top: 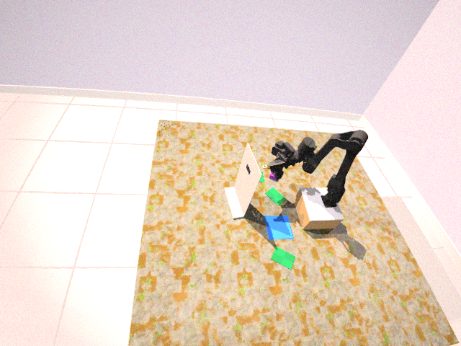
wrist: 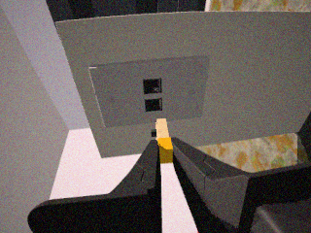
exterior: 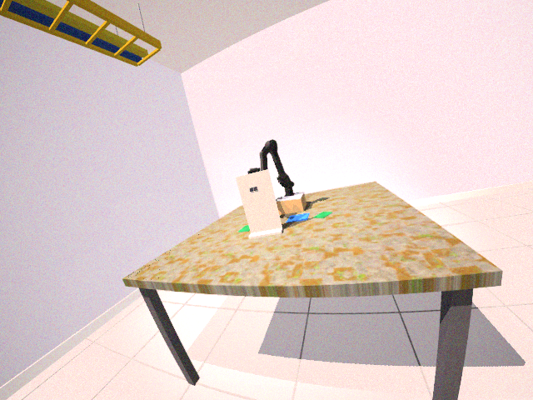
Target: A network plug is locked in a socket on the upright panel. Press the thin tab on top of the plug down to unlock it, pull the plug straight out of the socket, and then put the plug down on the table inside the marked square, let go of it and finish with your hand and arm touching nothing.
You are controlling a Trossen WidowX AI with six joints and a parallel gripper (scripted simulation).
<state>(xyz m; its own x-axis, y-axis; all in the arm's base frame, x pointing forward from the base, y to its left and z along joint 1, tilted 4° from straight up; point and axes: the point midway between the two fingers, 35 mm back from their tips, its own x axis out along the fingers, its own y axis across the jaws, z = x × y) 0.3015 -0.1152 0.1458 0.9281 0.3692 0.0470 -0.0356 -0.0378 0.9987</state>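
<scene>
My gripper [top: 271, 164] [wrist: 163, 145] is shut on the plug, raised above the table. The plug [top: 265, 166] [wrist: 165, 151], orange-yellow with a pale tan front part, is out of the socket and apart from the panel. The pale upright panel [top: 246, 189] [exterior: 260, 211] [wrist: 243, 73] has two dark openings, an upper one [wrist: 152, 85] and a lower one [wrist: 154, 104], on a grey plate. The blue square [top: 279, 232] [exterior: 296, 217] lies flat on the table between panel and arm base. The panel hides my gripper in the exterior view.
Green patches lie near the blue square, one nearer the panel [top: 275, 196] and one on its other side [top: 282, 257] [exterior: 322, 214]; another [top: 261, 176] is partly behind the panel. A purple item [top: 273, 176] shows beside the gripper. The arm stands on a box [top: 322, 223] [exterior: 292, 204].
</scene>
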